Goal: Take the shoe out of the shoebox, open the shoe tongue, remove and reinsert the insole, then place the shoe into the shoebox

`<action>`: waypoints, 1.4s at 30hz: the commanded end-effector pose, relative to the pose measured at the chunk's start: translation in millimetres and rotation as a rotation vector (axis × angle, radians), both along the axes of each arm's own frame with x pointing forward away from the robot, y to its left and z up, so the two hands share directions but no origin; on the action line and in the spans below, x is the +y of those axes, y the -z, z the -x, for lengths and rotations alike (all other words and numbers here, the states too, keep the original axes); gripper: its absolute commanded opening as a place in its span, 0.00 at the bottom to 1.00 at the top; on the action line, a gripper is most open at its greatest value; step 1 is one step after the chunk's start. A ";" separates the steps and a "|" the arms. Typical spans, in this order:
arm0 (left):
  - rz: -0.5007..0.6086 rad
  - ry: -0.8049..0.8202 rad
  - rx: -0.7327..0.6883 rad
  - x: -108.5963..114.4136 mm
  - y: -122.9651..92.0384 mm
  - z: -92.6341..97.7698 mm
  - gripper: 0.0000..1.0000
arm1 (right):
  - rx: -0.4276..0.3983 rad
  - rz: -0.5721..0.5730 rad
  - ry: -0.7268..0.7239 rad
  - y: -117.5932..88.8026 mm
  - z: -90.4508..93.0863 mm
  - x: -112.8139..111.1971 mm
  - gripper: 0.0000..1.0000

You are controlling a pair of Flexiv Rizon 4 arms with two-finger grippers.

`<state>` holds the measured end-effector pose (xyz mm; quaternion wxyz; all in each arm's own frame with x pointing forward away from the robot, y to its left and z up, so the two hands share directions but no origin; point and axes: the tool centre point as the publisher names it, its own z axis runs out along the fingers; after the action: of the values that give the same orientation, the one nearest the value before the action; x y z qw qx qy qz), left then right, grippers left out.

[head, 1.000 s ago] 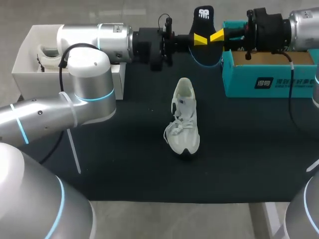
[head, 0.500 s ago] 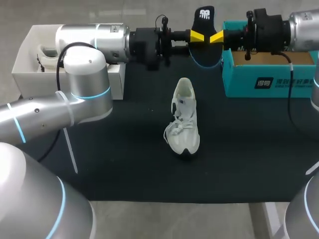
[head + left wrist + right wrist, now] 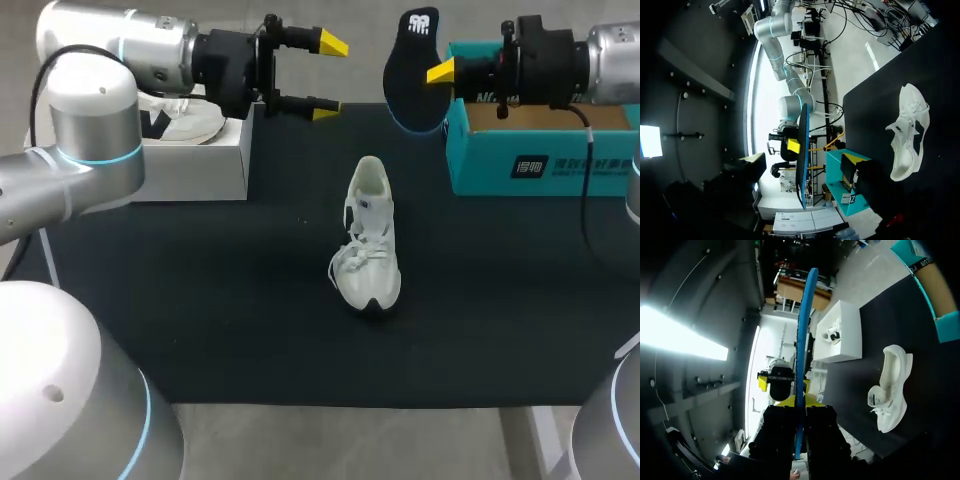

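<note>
Since the white shoe (image 3: 368, 240) lies unheld on its sole in the middle of the dark counter (image 3: 200, 330), toe toward the near edge and opening toward the far side, putting the insole back looks to me like work for both arms. One would need to pin the heel or hold the tongue wide. The other would tip the insole toe-first into the opening and slide it flat rather than push it straight down, or it may buckle or shove the shoe along.

Farther back, above the counter's far edge, the insole (image 3: 412, 70) stands upright, dark with a blue rim. The right gripper (image 3: 440, 72) is clamped on its side; the right wrist view shows it edge-on, running out between the fingers. The left gripper (image 3: 328, 77) hangs well apart from the insole, fingers spread and touching nothing. The shoe sits well below and nearer than both grippers.

Just behind the left gripper is a white box (image 3: 200, 160) with a second shoe in it, and under the right arm a teal shoebox (image 3: 540, 165) stands open.
</note>
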<state>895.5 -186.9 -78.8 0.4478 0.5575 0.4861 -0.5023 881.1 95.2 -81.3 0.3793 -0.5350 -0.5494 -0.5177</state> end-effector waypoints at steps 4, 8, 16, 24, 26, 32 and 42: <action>-0.116 -0.031 0.050 64.4 0.5 19.0 1.00 | -0.019 0.001 0.014 -1.4 -2.0 7.1 0.00; -0.174 -0.039 0.091 89.6 3.6 28.0 1.00 | -0.063 0.000 0.027 -7.3 -5.9 12.1 0.00; -0.312 -0.059 0.116 137.1 13.8 42.7 1.00 | -0.245 0.004 0.085 -26.1 -17.8 14.1 0.00; -0.455 -0.091 0.072 182.7 30.5 52.3 1.00 | -0.403 0.014 0.109 -40.7 -23.5 19.6 0.00; -0.463 -0.135 0.052 192.9 33.4 50.8 1.00 | -0.418 0.019 0.104 -43.4 -22.7 23.1 0.00; -0.497 -0.218 -0.014 217.1 47.6 39.6 1.00 | -0.425 0.028 0.087 -45.6 -19.8 33.1 0.00; -0.508 -0.267 0.037 241.1 79.4 35.3 1.00 | -0.441 0.041 0.063 -48.9 -18.9 37.7 0.00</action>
<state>862.2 53.6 -153.6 0.3410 0.5788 0.6717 -0.3122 897.7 132.3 -33.3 0.2227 -0.4336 -0.6101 -0.6247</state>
